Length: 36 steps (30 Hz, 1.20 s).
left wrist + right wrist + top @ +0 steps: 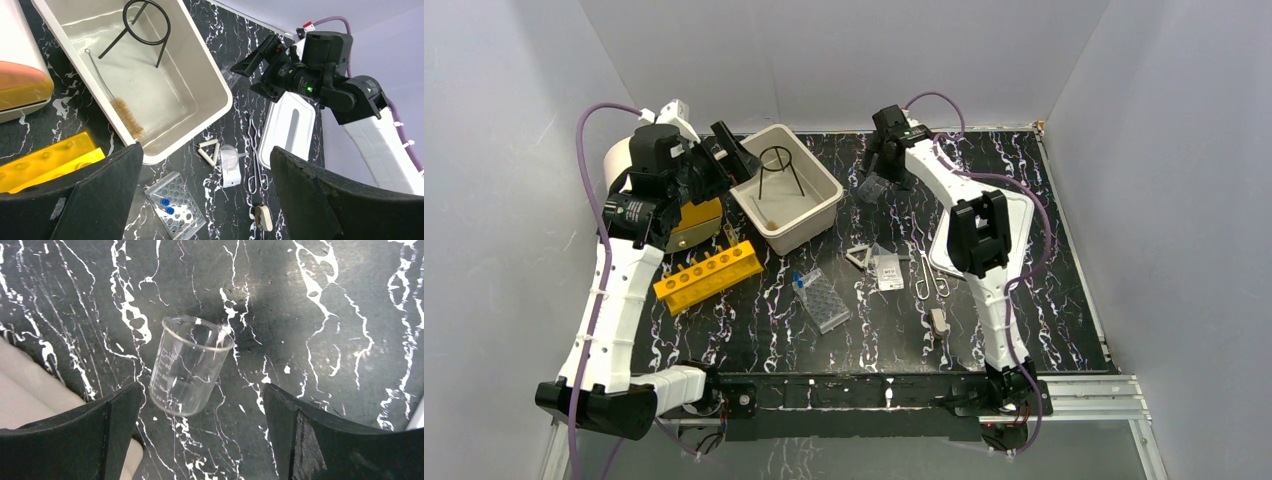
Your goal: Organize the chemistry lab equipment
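Note:
A small clear beaker (190,367) (874,187) rests on the black marbled table, just ahead of my right gripper (200,430) (879,172). That gripper is open and touches nothing. My left gripper (205,200) (732,150) hangs open and empty over the tub's left side. A black wire stand (779,170) (145,27) and a brush (125,112) are in the beige tub (809,225) (220,107). On the table lie a yellow tube rack (709,275), a clear well tray (822,300) (175,207), a white triangle (859,257) (210,150), metal tongs (929,272) (255,160) and a wooden clamp (939,322) (264,217).
The white lid (1019,215) (292,127) lies under my right arm. A small white card with a clear funnel (230,162) sits beside the triangle. A white and yellow device (689,215) stands left of the tub. Grey walls close in the table.

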Tool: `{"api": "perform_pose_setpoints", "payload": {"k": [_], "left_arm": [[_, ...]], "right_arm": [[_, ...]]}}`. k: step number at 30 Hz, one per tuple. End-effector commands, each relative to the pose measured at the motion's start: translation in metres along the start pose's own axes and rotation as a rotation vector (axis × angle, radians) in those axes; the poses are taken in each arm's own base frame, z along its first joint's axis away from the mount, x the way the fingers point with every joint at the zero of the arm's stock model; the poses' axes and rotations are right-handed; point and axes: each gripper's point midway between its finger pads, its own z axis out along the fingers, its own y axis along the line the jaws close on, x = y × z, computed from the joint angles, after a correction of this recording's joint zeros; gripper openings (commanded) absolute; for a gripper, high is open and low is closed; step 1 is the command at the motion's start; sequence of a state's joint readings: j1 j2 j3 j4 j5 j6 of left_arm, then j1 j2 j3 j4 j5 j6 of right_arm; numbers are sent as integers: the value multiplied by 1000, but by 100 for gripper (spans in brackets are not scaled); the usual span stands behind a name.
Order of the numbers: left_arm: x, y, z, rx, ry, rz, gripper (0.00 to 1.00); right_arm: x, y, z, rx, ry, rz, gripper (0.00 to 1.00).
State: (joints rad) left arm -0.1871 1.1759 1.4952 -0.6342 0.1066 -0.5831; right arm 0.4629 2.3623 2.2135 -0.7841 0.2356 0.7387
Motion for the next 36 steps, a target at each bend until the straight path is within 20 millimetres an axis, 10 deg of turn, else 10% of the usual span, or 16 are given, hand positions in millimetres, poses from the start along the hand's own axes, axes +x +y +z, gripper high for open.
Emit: {"api": "perform_pose_setpoints", "payload": {"k": [1, 14, 26, 36], "left_arm": [[-5, -7, -1, 27, -12, 24, 98], [-6, -4, 3, 15, -9, 40, 98], [0, -4, -2, 24, -4, 34, 98], [2, -12, -9, 63, 11, 14, 98]], "right_arm": [[-5, 17, 5, -40, 1, 6, 99], [23, 10, 37, 77, 73, -24, 91], [31, 10, 41, 99, 40, -102, 61], [-6, 38, -6, -95, -146, -267, 50]]}}
